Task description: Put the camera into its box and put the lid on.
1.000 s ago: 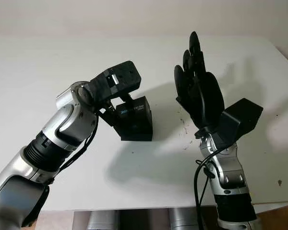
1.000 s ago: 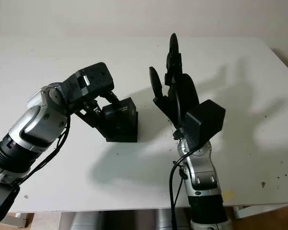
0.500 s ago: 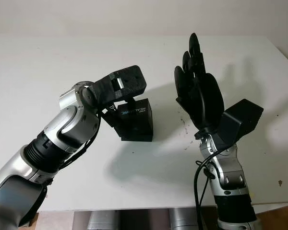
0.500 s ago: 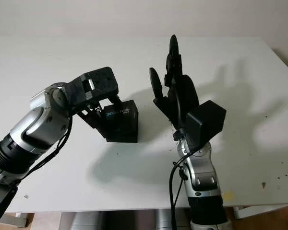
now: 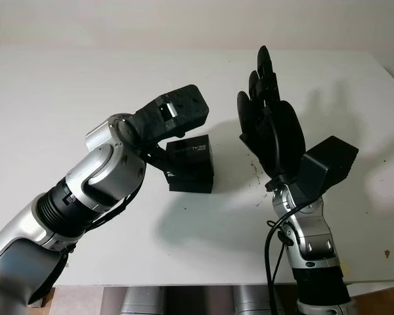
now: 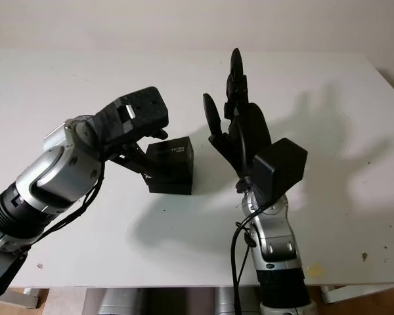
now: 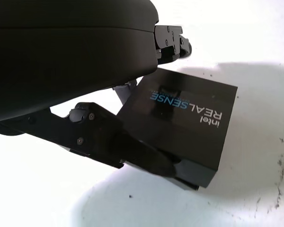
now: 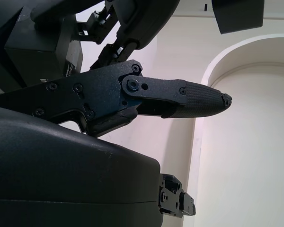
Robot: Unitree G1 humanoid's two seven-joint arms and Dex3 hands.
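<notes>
A black camera box (image 5: 192, 164) with "intel REALSENSE" printed on its lid (image 7: 189, 118) sits on the white table (image 5: 59, 85), a little left of centre. It looks slightly tilted, and the lid shows a small step over the base at one corner. My left hand (image 5: 163, 156) is against the box's left side. One finger (image 7: 113, 142) runs along one edge and the others reach past the far corner, but the hand is opening around the box. My right hand (image 5: 270, 128) stands upright and open in the air to the right of the box, apart from it.
The table's front edge (image 5: 203, 283) runs close below both arms. Small dark specks (image 5: 255, 174) mark the surface right of the box and near the right front corner. A pale wall shows behind the right hand's finger (image 8: 180, 97).
My left hand has moved rightward and forward with the box, which has shifted a little to the right and turned slightly. The right hand has stayed still.
</notes>
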